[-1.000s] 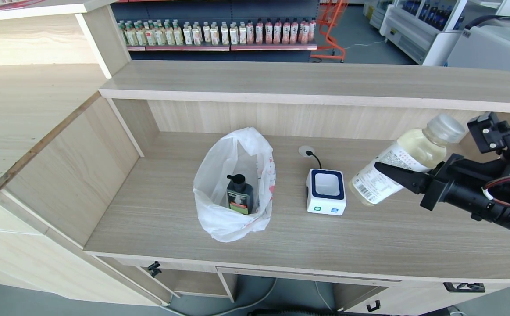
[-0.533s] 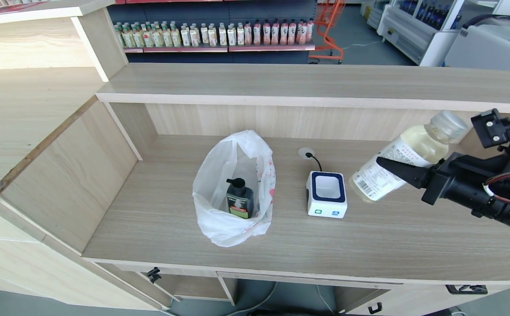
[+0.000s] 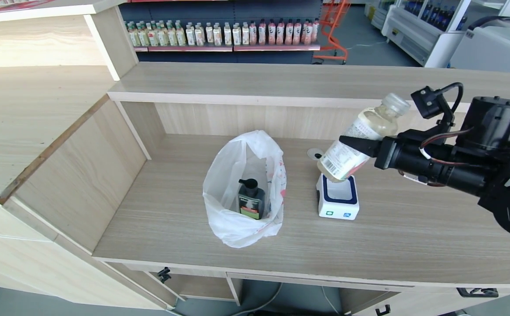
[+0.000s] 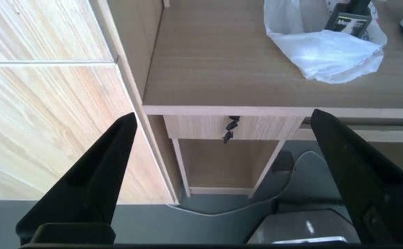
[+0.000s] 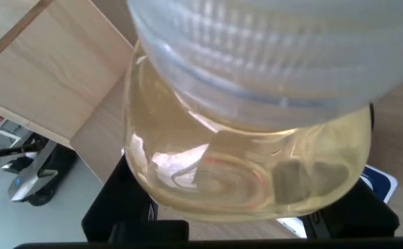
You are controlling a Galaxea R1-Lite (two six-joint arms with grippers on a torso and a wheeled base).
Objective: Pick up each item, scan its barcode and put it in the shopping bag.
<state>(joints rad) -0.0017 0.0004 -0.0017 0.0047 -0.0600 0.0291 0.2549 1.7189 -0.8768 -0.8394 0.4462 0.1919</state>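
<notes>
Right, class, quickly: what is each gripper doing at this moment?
Left gripper: open, holding nothing.
Right gripper: shut on the bottle, which tilts above the scanner.

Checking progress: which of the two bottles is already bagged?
The dark pump bottle, upright inside the white shopping bag. The pale drink bottle is held tilted over the scanner by the right end effector.

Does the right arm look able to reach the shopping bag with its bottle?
Probably yes: the right gripper holds the bottle over the scanner, and the open shopping bag stands beside it, nothing between.
</notes>
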